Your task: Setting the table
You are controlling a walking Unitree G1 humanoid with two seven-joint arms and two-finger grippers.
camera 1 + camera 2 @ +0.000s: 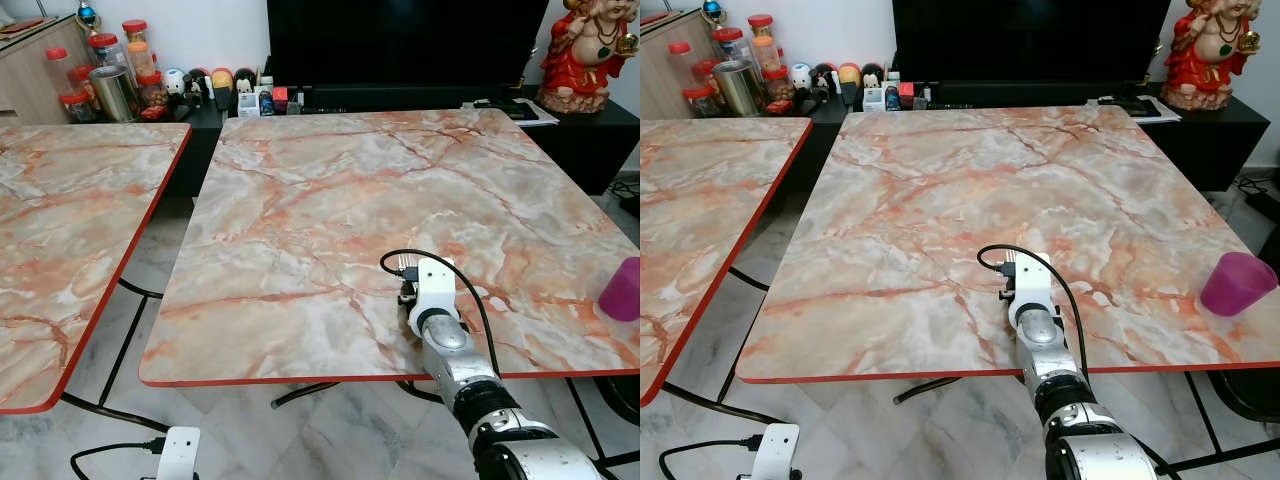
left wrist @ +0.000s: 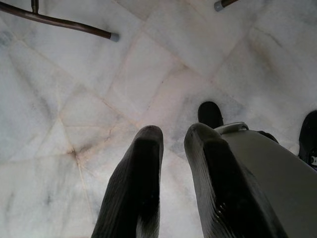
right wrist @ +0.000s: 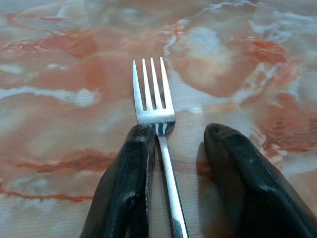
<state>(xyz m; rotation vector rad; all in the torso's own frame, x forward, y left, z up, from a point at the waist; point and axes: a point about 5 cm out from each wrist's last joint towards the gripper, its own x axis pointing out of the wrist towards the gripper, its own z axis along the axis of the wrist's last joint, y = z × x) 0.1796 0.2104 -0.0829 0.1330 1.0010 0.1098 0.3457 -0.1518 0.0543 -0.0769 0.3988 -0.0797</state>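
Now: fork [image 3: 154, 106] is being laid on marble table [image 1: 330, 200] | right gripper [image 3: 178, 144] fingers parted, fork lying between them | next: retreat called for, purple cup [image 1: 1236, 283] nearby | left gripper [image 2: 173, 144] parted, idle.

Home living room, big dark television [image 1: 405, 40] (switched off), marble-patterned dining table [image 1: 300, 200], storage jars [image 1: 105, 65], figurine [image 1: 590, 50]

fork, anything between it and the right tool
Nothing visible does. The fork lies flat on the marble table in the gap between the right tool's open fingers, its handle against one finger. The purple cup stands well off, near the table's right edge.
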